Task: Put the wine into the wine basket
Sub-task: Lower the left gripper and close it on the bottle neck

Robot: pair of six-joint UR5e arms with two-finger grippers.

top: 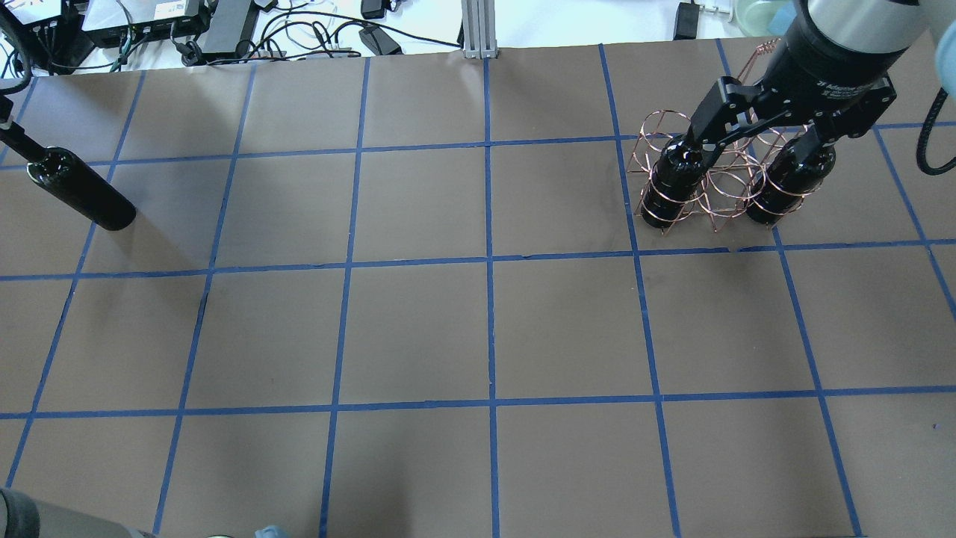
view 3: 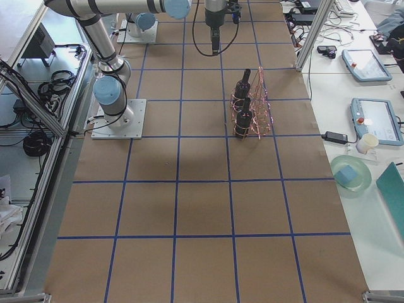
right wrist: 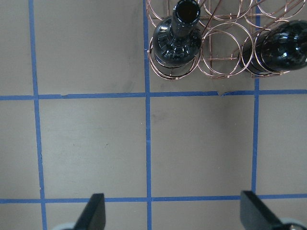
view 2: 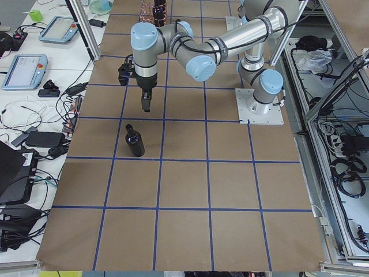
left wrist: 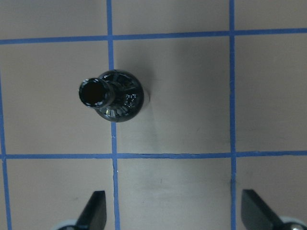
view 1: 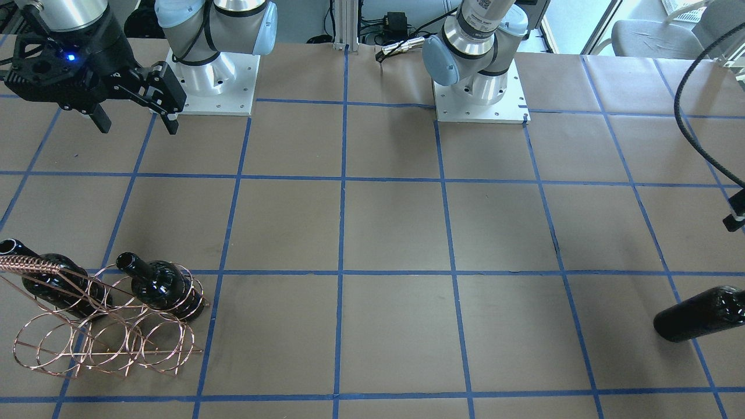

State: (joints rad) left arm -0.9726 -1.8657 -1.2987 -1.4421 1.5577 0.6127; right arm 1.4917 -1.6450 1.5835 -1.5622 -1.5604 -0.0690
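Observation:
One wine bottle (left wrist: 113, 96) stands upright and free on the table; it also shows at the left edge of the overhead view (top: 78, 187). My left gripper (left wrist: 175, 215) is open and empty, above and beside it. The copper wire basket (top: 715, 205) holds two more dark bottles, one (top: 668, 183) at its left end and one (top: 784, 187) at its right end. My right gripper (right wrist: 173, 215) is open and empty. It hangs above the table on the robot side of the basket (right wrist: 223, 52), which is at the top of the right wrist view.
The brown table has a blue tape grid (top: 489, 261). The basket's twisted handle (view 1: 29, 266) rises above its hoops. Both arm bases (view 1: 212, 81) stand at the robot's edge. Cables and boxes (top: 224, 22) lie beyond the far edge.

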